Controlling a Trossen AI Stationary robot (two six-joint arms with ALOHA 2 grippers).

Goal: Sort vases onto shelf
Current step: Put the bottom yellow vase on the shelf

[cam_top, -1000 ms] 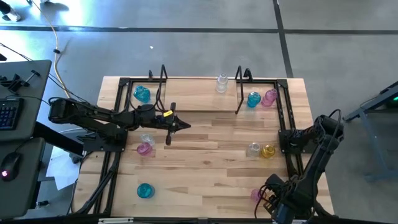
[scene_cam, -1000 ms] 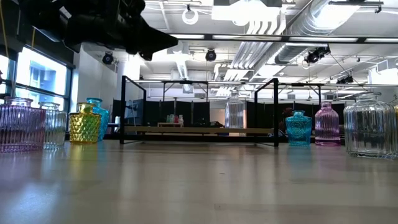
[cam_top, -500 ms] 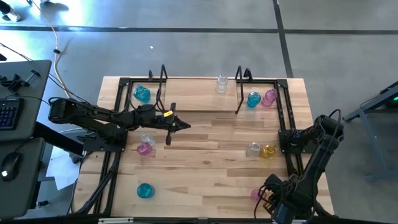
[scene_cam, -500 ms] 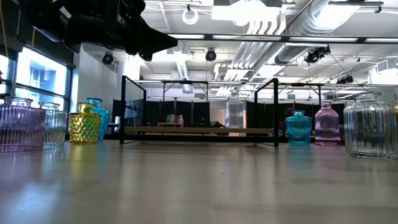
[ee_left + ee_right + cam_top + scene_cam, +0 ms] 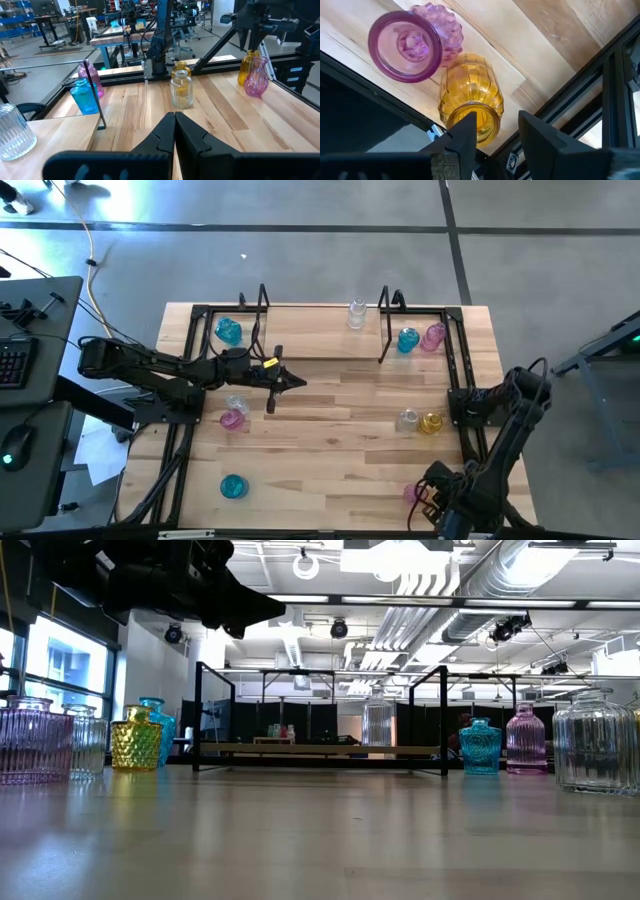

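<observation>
Closed fingers (image 5: 174, 131) point toward a clear vase (image 5: 181, 89) — pink vase (image 5: 257, 76) beyond.

Industrial lab: exposed ceiling ducts (image 5: 480, 600), workbenches (image 5: 120, 37), concrete floor (image 5: 300, 260).

No legible text, label, brand, number or sign is shown in any of the views. Nothing is printed on the translucent ribbed glass vases, the pale wooden tabletop or the dark arms. In the left wrist view, objects in the room at the upper part of the frame are too small for any lettering to be made out.
</observation>
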